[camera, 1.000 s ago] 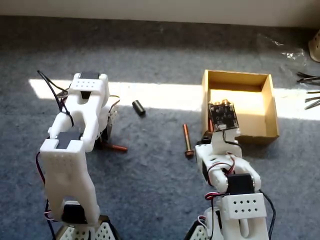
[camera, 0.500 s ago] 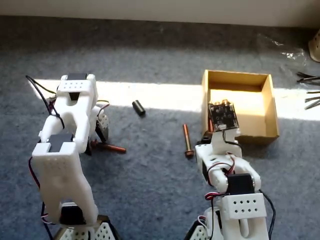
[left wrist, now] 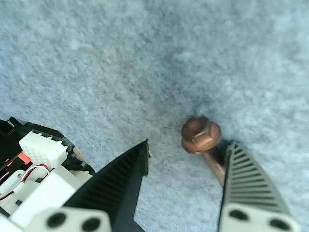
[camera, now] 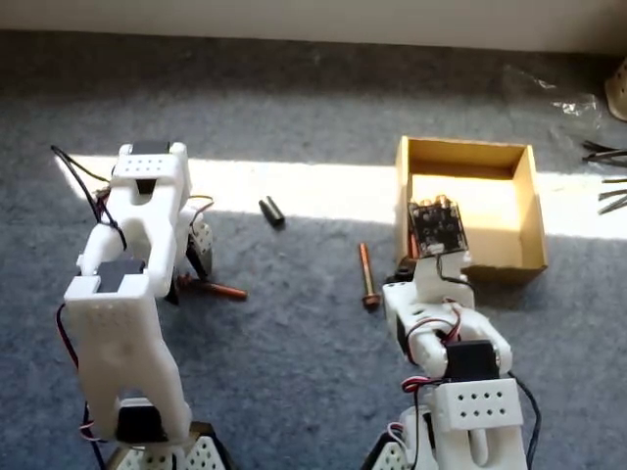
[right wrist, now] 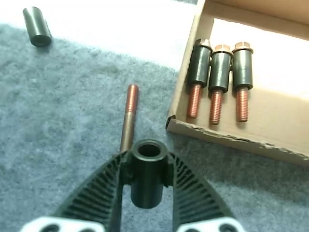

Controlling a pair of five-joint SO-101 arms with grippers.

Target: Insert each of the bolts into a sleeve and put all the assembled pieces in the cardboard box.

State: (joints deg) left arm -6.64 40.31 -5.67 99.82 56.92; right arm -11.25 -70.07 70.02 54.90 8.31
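My left gripper [left wrist: 188, 147] hangs open just over the grey carpet, and a copper bolt [left wrist: 201, 135] lies by one of its fingers [left wrist: 246, 179], head up in the gap. In the high view this bolt [camera: 217, 288] lies beside the left arm [camera: 137, 255]. My right gripper [right wrist: 146, 163] is shut on a black sleeve [right wrist: 146, 189], held upright with its bore showing. A second bolt [right wrist: 128, 118] lies on the carpet just beyond it. A loose sleeve [right wrist: 37, 33] lies farther off. The cardboard box [right wrist: 217, 135] holds three assembled pieces [right wrist: 219, 77] side by side.
The box [camera: 535, 211] stands at the right, just past the right arm [camera: 441, 294]. Black tools [camera: 605, 181] and a plastic bag [camera: 558, 93] lie at the far right. A sunlit strip crosses the carpet; the loose sleeve [camera: 271, 211] lies in it.
The left arm has shifted left, its open gripper now beside the bolt's head. The right arm has kept still with the sleeve.
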